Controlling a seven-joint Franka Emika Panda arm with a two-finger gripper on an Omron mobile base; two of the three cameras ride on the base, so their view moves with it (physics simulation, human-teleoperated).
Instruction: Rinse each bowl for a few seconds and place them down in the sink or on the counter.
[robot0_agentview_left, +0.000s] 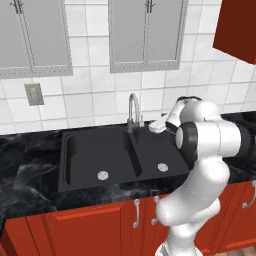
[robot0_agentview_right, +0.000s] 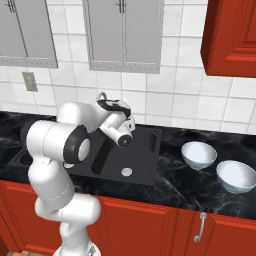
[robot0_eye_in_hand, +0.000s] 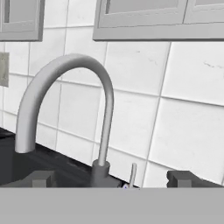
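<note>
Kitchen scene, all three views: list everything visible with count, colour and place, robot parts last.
bowls: two, glossy white, on the counter right of the sink, nearer one, farther one.
sink: one, black, double basin, two silver drains, set into the counter.
faucet: one, curved silver, behind the sink.
counter: one, black marbled, atop red cabinets.
wall cabinets: grey, above the tiled wall.
outlet: one, grey, on the tiles.
gripper: open, empty, facing the faucet.
</note>
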